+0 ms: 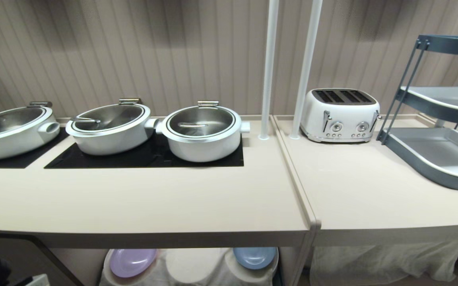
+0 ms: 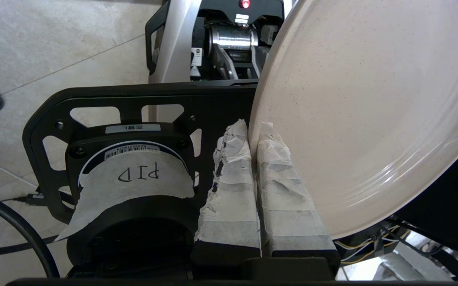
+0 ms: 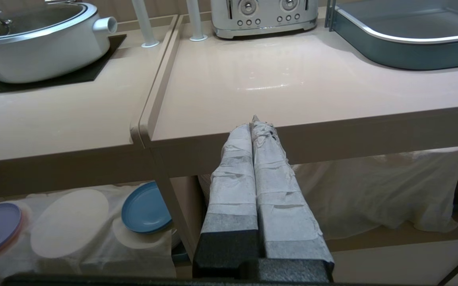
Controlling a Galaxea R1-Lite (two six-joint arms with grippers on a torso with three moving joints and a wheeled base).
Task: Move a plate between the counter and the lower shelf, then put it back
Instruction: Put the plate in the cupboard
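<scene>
**Cream plate pinched by its rim in the left claw**

In the left wrist view the left claw (image 2: 253, 137) is closed tight on the plate (image 2: 356, 115), its two tape-wrapped fingers (image 2: 229, 186) pressed to either face of the rim. The plate stands nearly on edge, its hollow face turned toward the camera, and it spreads away from the fingertips to one side, so the claw grips only the edge nearest the wrist. Behind the plate and claw are the robot's own dark base and a pale tiled floor; neither the claw nor the plate shows in the head view.

The right claw (image 3: 257, 124) hangs in front of the bench (image 1: 141, 198), its wrapped fingers pressed together with nothing between them, their tips level with the front edge of the bench.

On the bench stand three white pots (image 1: 203, 131) on black hob panels, a white toaster (image 1: 339, 115) and a grey-blue tiered rack (image 1: 435, 155). In the lower shelf (image 3: 70, 222), on the white cloth, lie a lilac plate (image 1: 131, 262) and a blue plate (image 1: 255, 257), with a bare round mound between them.
</scene>
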